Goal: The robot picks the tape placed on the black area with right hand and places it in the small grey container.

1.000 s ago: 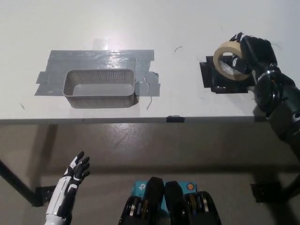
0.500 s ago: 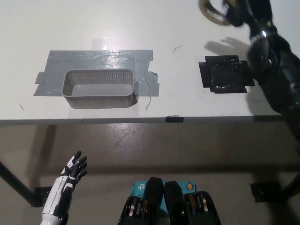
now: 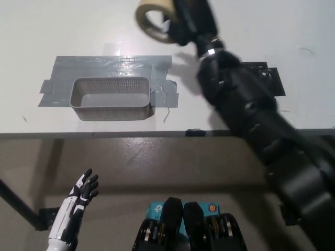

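Note:
A beige roll of tape (image 3: 155, 20) hangs in the air near the top middle of the head view, with my black right hand (image 3: 189, 21) shut on it. It sits up and to the right of the small grey mesh container (image 3: 111, 98), which stands on grey tape strips on the white table (image 3: 63, 31). The black area (image 3: 269, 79) at the right is partly hidden by my right forearm and shows no tape on it. My white left hand (image 3: 84, 189) rests low at the lower left, below the table edge, fingers apart and holding nothing.
Grey tape strips (image 3: 112, 65) surround the container. The table's front edge (image 3: 104, 134) runs across the middle, with floor below it. A small black clip (image 3: 195, 132) sits on that edge.
My right arm has swung left across the table, carrying the tape from above the black area to a spot up and right of the container. The left hand has barely moved.

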{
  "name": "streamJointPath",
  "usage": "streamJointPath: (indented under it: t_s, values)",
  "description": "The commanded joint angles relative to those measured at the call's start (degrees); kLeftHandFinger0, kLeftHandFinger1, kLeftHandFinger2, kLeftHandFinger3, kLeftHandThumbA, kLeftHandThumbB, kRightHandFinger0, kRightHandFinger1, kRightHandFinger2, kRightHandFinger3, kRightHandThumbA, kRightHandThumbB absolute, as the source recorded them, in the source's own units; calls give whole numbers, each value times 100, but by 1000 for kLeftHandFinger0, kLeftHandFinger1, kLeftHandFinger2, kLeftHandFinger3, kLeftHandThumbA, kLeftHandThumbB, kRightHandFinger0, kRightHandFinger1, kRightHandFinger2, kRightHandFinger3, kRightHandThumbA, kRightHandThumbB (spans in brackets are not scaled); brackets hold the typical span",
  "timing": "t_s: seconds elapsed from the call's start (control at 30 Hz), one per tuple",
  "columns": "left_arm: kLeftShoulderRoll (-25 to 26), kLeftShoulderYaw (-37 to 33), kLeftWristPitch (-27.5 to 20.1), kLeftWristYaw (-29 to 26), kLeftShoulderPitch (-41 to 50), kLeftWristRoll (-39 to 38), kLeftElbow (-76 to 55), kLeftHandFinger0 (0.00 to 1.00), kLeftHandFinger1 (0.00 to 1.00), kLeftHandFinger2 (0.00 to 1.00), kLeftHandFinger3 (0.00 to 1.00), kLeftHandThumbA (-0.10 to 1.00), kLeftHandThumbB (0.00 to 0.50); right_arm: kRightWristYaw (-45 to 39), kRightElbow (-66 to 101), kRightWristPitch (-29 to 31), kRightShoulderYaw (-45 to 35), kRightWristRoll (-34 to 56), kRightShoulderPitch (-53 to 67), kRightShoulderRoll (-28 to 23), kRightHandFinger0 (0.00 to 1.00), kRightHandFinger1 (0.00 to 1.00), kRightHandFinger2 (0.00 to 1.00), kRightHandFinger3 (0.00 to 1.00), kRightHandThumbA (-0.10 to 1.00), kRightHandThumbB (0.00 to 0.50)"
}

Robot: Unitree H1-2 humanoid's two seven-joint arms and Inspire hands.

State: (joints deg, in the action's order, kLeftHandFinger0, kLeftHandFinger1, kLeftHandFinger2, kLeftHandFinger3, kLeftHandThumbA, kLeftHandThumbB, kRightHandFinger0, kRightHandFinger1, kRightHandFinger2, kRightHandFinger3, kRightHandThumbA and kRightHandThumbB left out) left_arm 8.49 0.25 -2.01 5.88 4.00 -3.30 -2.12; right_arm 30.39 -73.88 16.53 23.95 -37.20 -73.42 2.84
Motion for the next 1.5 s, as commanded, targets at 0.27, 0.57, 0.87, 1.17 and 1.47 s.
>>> streamJointPath:
  t_s: [0.27, 0.57, 0.87, 1.17, 1.47]
  values:
    - [47, -351, 46, 54, -1, 387, -396, 1000, 1000, 1000, 1000, 933, 147, 224, -401, -372, 255, 62, -600, 879, 0, 323, 779, 867, -100, 124]
    - [70, -465, 135, -17, -13, 692, -470, 1000, 1000, 1000, 1000, 1000, 173, 253, -611, -547, 524, -45, -390, 1120, 0, 374, 824, 946, -100, 128]
    - [56, -500, 144, 33, 28, 698, -496, 1000, 1000, 1000, 1000, 984, 176, 58, -758, -905, 887, -142, 64, 1171, 0, 295, 698, 612, -100, 153]
    - [86, -484, -17, 97, -46, 570, -424, 1000, 1000, 1000, 1000, 979, 146, -1208, -821, -1328, 1121, -102, 291, 1137, 652, 947, 1000, 1000, 521, 292]
    - [156, -434, 15, 130, -149, 510, -392, 1000, 1000, 1000, 1000, 957, 139, -2768, -528, -1170, 815, 313, -48, 821, 1000, 1000, 1000, 1000, 744, 485]
